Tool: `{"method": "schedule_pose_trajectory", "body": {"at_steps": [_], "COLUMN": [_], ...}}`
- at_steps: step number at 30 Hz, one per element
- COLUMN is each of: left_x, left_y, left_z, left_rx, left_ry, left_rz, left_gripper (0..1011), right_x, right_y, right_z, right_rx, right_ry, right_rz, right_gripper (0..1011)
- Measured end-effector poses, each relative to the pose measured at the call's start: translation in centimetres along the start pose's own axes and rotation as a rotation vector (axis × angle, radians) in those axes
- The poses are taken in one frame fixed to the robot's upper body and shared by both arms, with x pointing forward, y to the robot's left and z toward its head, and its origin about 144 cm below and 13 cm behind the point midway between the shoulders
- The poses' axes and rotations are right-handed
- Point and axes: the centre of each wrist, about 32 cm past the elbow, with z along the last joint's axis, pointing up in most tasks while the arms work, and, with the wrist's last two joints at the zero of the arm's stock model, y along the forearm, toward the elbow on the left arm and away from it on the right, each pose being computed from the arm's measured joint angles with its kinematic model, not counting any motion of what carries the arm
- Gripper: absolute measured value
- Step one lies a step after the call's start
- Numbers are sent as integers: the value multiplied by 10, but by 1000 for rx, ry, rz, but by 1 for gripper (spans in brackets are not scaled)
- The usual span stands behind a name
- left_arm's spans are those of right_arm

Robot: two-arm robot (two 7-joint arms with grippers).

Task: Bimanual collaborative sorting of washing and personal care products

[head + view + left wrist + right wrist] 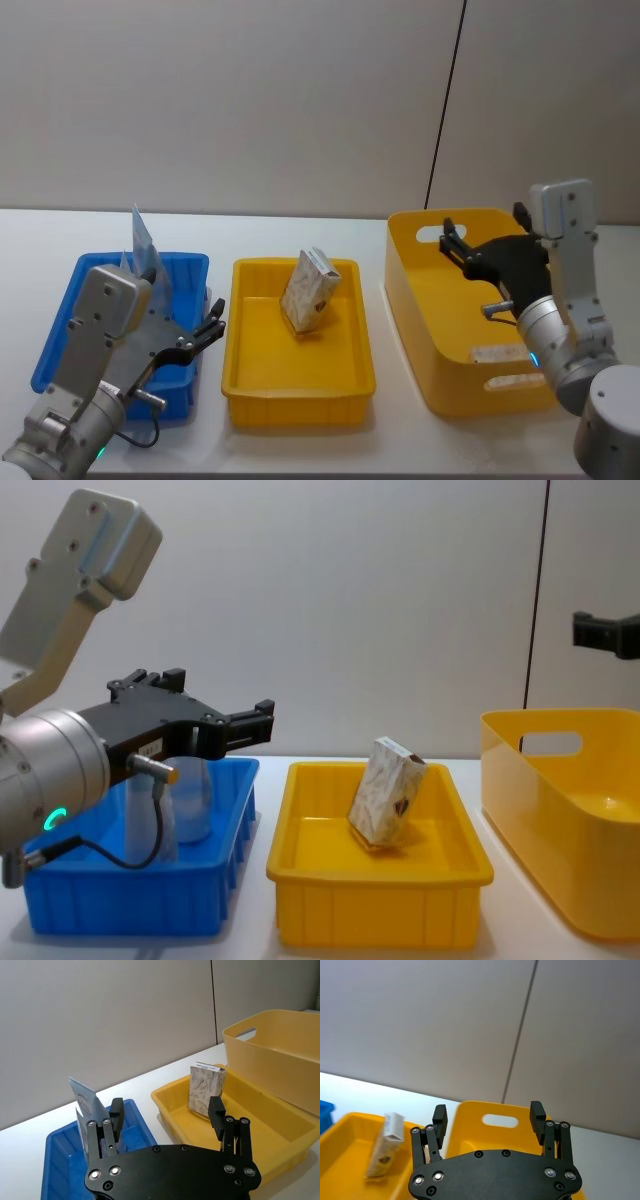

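Pale-blue squeeze tubes [143, 240] stand upright in the blue tray [60, 330]; they also appear in the left wrist view [85, 1097] and the chest view [190, 800]. A beige marbled pack [308, 290] leans on end in the small yellow tray [300, 400]. My left gripper [215, 322] hovers open over the blue tray's right side, holding nothing. My right gripper [448, 240] hangs open and empty over the large yellow bin [420, 340]. The pack [205, 1089] sits just beyond my left gripper [166, 1107].
Blue tray, yellow tray and handled bin stand in a row, left to right, on a white table. A plain wall rises behind the table. A pale flat shape [495, 353] shows low at the bin's near wall; I cannot tell what it is.
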Motion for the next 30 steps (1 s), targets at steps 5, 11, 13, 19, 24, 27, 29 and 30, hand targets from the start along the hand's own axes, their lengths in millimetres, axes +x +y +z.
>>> {"method": "schedule_pose_trajectory", "body": {"at_steps": [5, 11, 13, 19, 24, 27, 29, 30], "left_x": [0, 1, 2, 6, 10, 16, 18, 20], "left_y": [0, 2, 2, 5, 6, 4, 3, 2], "left_z": [0, 1, 1, 1, 1, 0, -1, -2], "left_rx": [1, 10, 16, 52, 80, 114, 130, 136], "left_ry": [0, -7, -9, -11, -9, -4, 0, 2], "left_rz": [1, 21, 31, 84, 116, 144, 155, 159], "left_gripper": [1001, 1001, 1001, 1001, 1001, 1001, 1001, 1001], "right_x": [-3, -7, -8, -10, -11, -11, -12, -12], "right_y": [-3, -6, -7, -9, -10, -10, -11, -11], "right_z": [4, 8, 10, 12, 14, 14, 14, 14], "right_rx": [27, 52, 60, 74, 81, 84, 86, 87], "right_ry": [26, 54, 60, 73, 80, 84, 86, 86], "right_rz": [70, 140, 158, 192, 210, 218, 223, 224], "right_gripper": [1004, 1004, 1004, 1004, 1004, 1004, 1004, 1004]}}
